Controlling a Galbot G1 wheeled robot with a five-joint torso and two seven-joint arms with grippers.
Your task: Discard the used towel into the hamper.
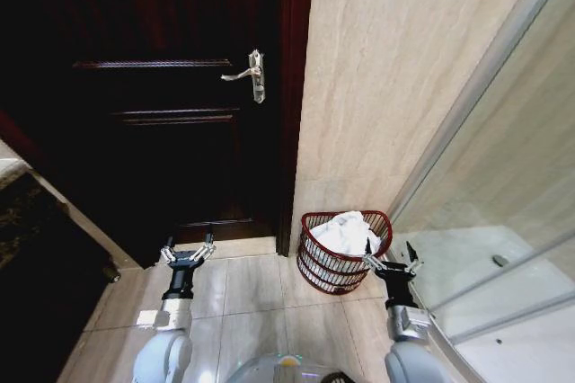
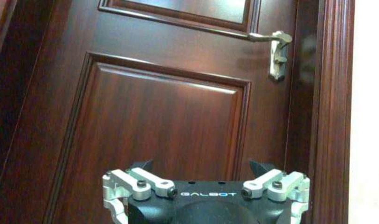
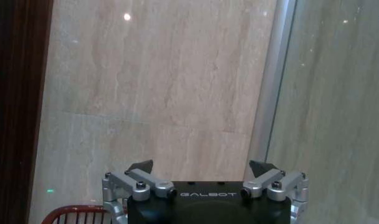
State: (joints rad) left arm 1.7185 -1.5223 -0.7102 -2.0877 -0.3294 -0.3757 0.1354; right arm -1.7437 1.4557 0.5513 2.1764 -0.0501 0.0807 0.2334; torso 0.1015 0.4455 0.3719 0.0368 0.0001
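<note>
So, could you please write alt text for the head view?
A white towel lies inside a round reddish-brown wire hamper against a beige marble wall. The open right gripper is beside the hamper, the open left gripper before a dark wooden door.

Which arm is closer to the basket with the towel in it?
The right one. Its open claw hangs by the basket's rim, next to the white towel inside. The left claw is open too, but it faces the dark door.
</note>
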